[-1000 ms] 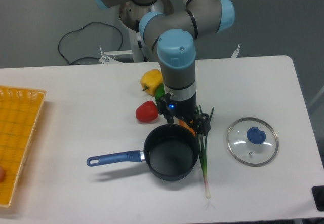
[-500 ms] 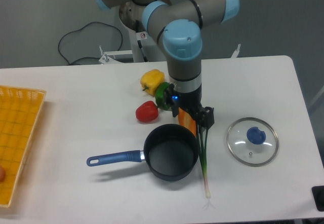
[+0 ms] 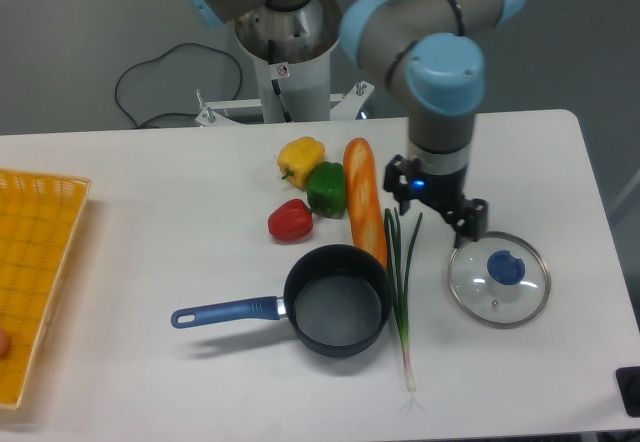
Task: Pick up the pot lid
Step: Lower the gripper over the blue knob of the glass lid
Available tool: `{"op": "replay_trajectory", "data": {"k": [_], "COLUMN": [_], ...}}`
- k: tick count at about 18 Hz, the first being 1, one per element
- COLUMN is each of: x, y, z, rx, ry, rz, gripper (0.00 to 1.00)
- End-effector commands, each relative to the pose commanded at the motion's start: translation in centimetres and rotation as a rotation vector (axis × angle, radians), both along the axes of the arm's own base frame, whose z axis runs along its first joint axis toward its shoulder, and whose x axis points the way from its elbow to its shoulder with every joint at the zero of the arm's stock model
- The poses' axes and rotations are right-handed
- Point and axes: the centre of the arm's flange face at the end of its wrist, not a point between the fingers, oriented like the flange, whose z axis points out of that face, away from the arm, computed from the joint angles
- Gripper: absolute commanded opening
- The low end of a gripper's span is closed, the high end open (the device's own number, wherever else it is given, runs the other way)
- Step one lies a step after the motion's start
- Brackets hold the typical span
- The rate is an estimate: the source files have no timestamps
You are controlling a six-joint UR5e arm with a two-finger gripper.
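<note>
Away from the black pan (image 3: 338, 302) and towards the glass lid (image 3: 482, 284), my pincer (image 3: 437, 202) has shifted; its fingers stand well apart, gripping nothing

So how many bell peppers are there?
3: a yellow bell pepper at the back, a green one just in front, and a red one nearest the camera. The arm may hide more.

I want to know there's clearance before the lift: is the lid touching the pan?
Apart: the camera view shows table and spring onions between lid and pan.
</note>
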Motion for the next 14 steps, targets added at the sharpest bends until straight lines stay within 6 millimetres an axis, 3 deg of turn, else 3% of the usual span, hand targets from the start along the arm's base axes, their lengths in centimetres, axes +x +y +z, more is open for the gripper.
{"op": "replay_trajectory", "data": {"k": [5, 7, 10, 14], "x": [-2.5, -4.2, -6.7, -8.2], "y": [-1.0, -2.6, -3.2, -3.7], "z": [-2.1, -3.0, -5.0, -7.3], "rx": [0.007, 0.007, 0.000, -0.005], "ry": [0.015, 0.006, -0.010, -0.024], "rz": [0.031, 0.061, 0.067, 0.071], "gripper": [1.00, 1.00, 1.00, 1.00]}}
